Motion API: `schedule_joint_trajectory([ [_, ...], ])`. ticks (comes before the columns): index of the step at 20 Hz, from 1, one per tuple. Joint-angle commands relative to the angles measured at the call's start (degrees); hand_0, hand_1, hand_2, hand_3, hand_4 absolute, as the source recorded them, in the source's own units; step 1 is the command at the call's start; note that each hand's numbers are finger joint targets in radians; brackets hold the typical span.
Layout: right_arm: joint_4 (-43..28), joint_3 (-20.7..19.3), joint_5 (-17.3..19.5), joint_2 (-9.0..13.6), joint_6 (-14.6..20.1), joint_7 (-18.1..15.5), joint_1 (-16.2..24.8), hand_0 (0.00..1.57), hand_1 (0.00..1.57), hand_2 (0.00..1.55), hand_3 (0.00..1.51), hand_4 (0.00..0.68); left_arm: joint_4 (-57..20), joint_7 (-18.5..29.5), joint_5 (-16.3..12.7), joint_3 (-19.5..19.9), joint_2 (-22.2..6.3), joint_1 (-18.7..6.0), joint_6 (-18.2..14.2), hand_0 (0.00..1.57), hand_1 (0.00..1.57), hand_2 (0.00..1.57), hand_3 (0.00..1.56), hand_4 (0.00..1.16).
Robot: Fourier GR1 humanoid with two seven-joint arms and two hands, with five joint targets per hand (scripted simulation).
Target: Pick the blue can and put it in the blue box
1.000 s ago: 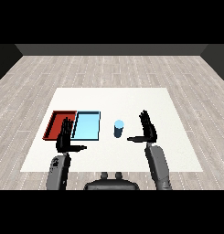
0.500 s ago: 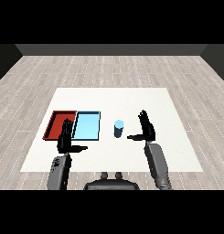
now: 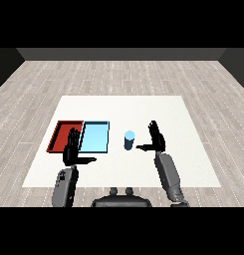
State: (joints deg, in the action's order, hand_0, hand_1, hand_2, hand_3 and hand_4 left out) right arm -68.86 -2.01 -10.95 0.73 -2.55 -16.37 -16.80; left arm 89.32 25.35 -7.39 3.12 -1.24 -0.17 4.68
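Right robot hand (image 3: 156, 139) slightly nearer blue can (image 3: 129, 140), fingers spread, can upright, left robot hand (image 3: 71, 150) spread

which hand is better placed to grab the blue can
Right. The open right hand sits just beside the blue can, thumb pointing toward it. The left hand is over by the trays, with the blue tray between it and the can.

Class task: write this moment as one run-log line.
blue can: upright on table, untouched | right hand: open beside can | left hand: open | blue tray: empty
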Motion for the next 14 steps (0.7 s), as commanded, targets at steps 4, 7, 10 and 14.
schedule_joint_trajectory([
  [4,-5.12,4.95,-1.88,-0.71,3.83,3.57,3.69,0.0,0.0,0.0,0.0,0.0,-3.43,0.77,-2.6,2.42,-0.81,-3.45,1.0,0.0,0.0,0.0,0.0,0.0],
  [7,8.13,1.55,-0.95,-0.72,1.91,-3.8,-0.78,0.0,0.0,0.0,0.0,0.0,0.98,-0.52,-1.25,-0.35,0.47,-0.93,0.02,0.0,0.0,0.0,0.0,0.0],
  [10,11.81,1.53,-2.17,-0.73,1.37,-4.92,-4.0,0.0,0.0,0.0,0.0,0.0,-6.47,4.86,-0.77,1.07,0.37,-2.11,0.58,0.0,0.0,0.0,0.0,0.0],
  [14,13.24,7.08,-6.45,-0.73,5.44,-5.89,-4.09,0.0,0.0,0.0,0.0,0.0,1.6,-1.54,-1.91,0.49,-0.21,-1.41,-0.37,0.0,0.0,0.0,0.0,0.0],
])
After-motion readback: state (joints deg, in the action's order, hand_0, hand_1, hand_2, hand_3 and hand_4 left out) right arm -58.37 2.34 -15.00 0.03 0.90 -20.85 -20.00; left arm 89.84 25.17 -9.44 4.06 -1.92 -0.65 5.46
